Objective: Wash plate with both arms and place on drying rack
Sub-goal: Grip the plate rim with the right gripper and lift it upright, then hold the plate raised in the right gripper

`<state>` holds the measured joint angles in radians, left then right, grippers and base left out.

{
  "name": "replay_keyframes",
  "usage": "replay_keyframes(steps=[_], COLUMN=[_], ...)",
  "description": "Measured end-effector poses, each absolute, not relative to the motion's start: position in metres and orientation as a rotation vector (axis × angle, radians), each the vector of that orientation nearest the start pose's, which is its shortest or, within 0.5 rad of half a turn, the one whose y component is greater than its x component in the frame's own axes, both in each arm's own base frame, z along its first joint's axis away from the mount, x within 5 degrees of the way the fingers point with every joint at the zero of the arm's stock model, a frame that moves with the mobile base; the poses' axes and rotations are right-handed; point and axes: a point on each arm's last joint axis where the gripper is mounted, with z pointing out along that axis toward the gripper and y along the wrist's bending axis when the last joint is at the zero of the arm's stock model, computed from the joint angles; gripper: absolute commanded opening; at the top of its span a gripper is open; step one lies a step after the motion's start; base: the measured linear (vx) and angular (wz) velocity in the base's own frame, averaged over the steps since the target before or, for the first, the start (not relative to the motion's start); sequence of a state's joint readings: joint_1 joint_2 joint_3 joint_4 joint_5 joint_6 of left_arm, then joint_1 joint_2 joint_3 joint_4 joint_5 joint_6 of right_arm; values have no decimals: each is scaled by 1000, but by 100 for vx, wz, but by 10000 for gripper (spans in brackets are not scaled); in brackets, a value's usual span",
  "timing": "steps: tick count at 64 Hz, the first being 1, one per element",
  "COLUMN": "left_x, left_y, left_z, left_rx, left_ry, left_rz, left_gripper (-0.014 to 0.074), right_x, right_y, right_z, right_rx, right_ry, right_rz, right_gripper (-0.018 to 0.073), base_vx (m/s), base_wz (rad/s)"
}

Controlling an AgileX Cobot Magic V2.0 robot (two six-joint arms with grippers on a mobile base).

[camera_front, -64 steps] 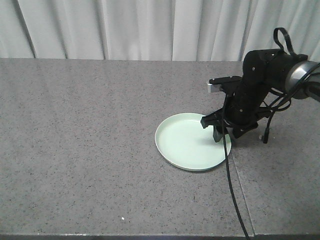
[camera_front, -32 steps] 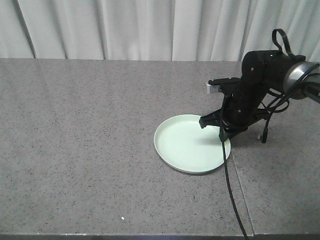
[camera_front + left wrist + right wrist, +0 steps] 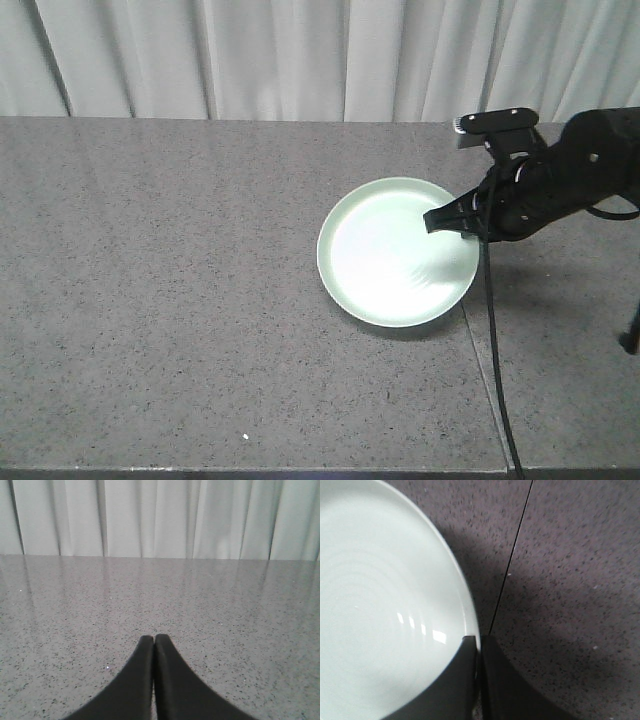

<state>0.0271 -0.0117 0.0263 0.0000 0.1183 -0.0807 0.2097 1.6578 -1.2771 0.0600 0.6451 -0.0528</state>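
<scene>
Pale mint-green and glossy, the round plate (image 3: pixel 390 255) with its low raised rim is held clear of the grey speckled stone counter (image 3: pixel 160 300). Its face is tipped toward the front camera, and its shadow falls on the slab under its near edge. You will find it right of the counter's middle, just beside the thin dark seam (image 3: pixel 511 555) between two slabs. The black tapered right gripper (image 3: pixel 440 217) clamps the plate's right-hand rim. In the right wrist view its fingers (image 3: pixel 455 685) are drawn together with only the rim between them. The black tapered left gripper (image 3: pixel 153 641) has its tips touching and holds nothing. It sits low over bare counter, facing the pleated white curtain (image 3: pixel 150 515).
</scene>
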Motion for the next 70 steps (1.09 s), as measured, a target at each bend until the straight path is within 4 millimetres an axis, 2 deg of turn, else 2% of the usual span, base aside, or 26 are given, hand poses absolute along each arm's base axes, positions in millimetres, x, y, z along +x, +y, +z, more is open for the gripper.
replay_keyframes(steps=[11,18,33,42,51,70], left_x=[57,57,57,57,57,57], left_y=[2,2,2,2,2,2], left_z=[194,194,194,194,194,194], left_rx=[-87,-87,-87,-87,-87,-87], left_ry=[1614,1614,1614,1614,1614,1614], left_rz=[-41,-41,-41,-41,-41,-41], left_gripper=[-6,-6,-6,-6,-6,-6], right_x=[319,299,254,234,223,222], right_y=[70,65,55,50,47,47], right_z=[304,313,309,308,306,306], right_rx=[-291,-286,-288,-270,-263,-262], right_ry=[2308,2211,2049,1943,1903,1896], right_rz=[125,125,108,102,100,100], right_gripper=[-10,-10,-10,-10,-10,-10], base_vx=[0,0,0,0,0,0], base_wz=[0,0,0,0,0,0])
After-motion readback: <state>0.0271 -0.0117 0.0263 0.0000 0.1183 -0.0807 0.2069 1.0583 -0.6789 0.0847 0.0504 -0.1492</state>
